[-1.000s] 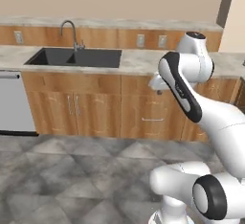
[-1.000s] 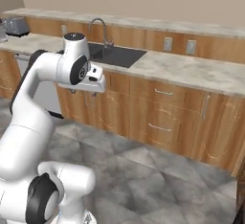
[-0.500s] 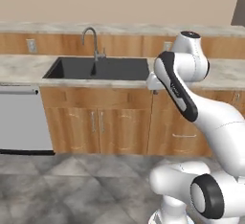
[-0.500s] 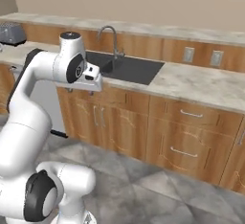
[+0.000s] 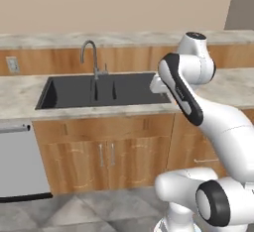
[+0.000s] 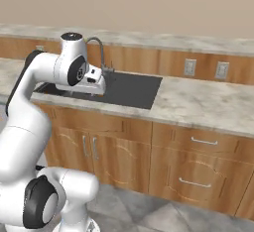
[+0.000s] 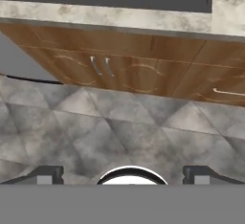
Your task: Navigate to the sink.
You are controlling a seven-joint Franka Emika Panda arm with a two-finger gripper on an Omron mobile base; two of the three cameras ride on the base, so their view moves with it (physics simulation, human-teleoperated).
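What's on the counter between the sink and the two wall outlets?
Nothing: in the right base view, bare marbled countertop runs from the sink to the outlets.

Counter ahead of me
A marbled grey counter (image 5: 20,94) on wooden cabinets (image 5: 106,151) carries the black sink (image 5: 74,91), its grey faucet (image 5: 92,57) rising behind the basin.

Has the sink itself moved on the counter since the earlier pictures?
No. The sink sits in the same countertop cutout, in front of its faucet; the whole picture shifted because the base drove.
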